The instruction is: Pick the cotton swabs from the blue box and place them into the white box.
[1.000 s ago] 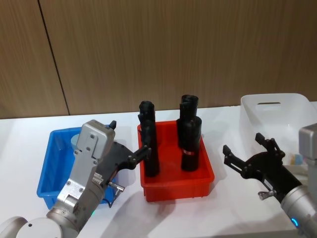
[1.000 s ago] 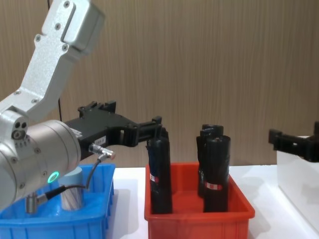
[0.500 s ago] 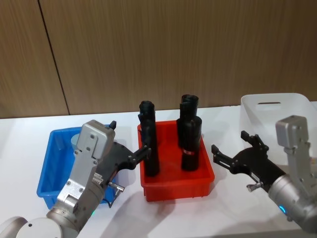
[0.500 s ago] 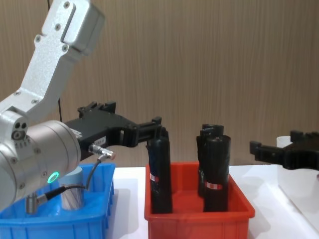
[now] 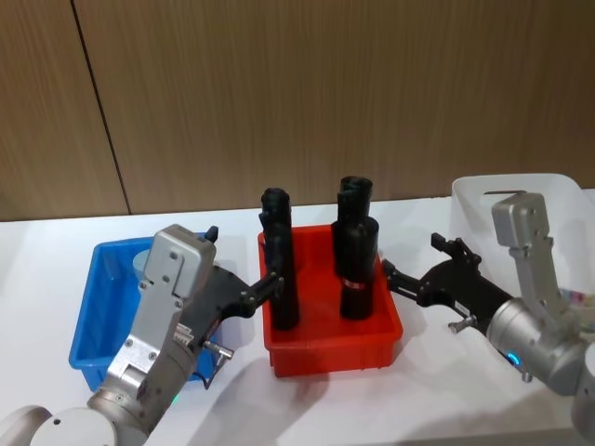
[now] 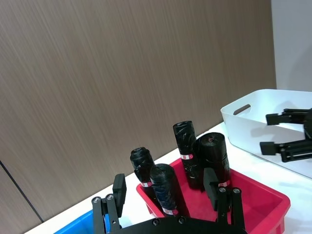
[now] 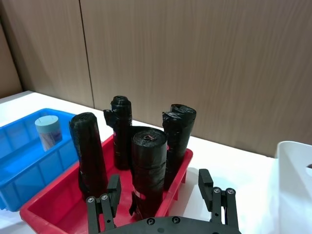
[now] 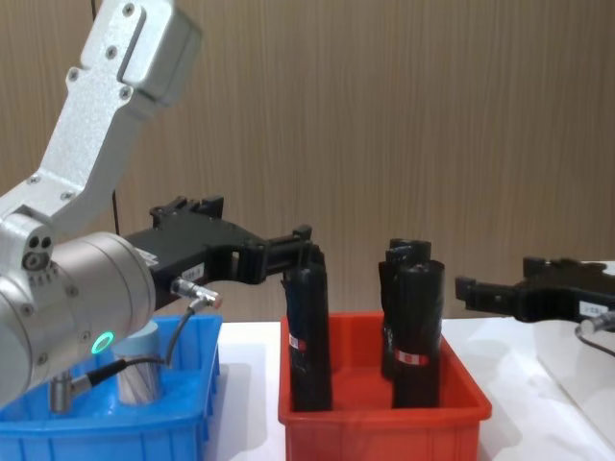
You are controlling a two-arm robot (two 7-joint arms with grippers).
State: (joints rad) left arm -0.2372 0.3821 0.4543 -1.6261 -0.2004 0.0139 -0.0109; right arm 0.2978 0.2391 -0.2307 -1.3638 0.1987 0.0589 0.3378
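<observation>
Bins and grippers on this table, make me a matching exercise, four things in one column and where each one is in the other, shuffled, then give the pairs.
Things:
1. cotton swabs tub
2. black rolls
3. right gripper
4. left gripper

Places:
A. standing in the red bin
B. open, between the red bin and the white box
C. in the blue box
D. open, at the blue box's edge next to the red bin

Pairs: 1-C, 2-A, 3-B, 4-D
</observation>
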